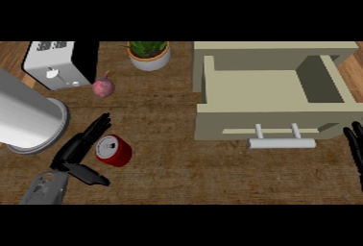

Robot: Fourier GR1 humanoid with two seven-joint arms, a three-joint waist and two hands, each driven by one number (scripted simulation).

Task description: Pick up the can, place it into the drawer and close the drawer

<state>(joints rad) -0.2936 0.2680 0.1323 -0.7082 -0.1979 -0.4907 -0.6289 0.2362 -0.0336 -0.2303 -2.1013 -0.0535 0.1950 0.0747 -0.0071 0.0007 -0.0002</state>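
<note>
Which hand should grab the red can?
The left hand. Its open fingers and thumb already sit right beside the red metal can on the brown counter. The right hand rests at the far right edge, beyond the open beige drawer.

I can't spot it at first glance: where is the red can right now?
The can lies on the counter at the head view's lower left, between the open left hand's fingers and thumb, far from the drawer.
</note>
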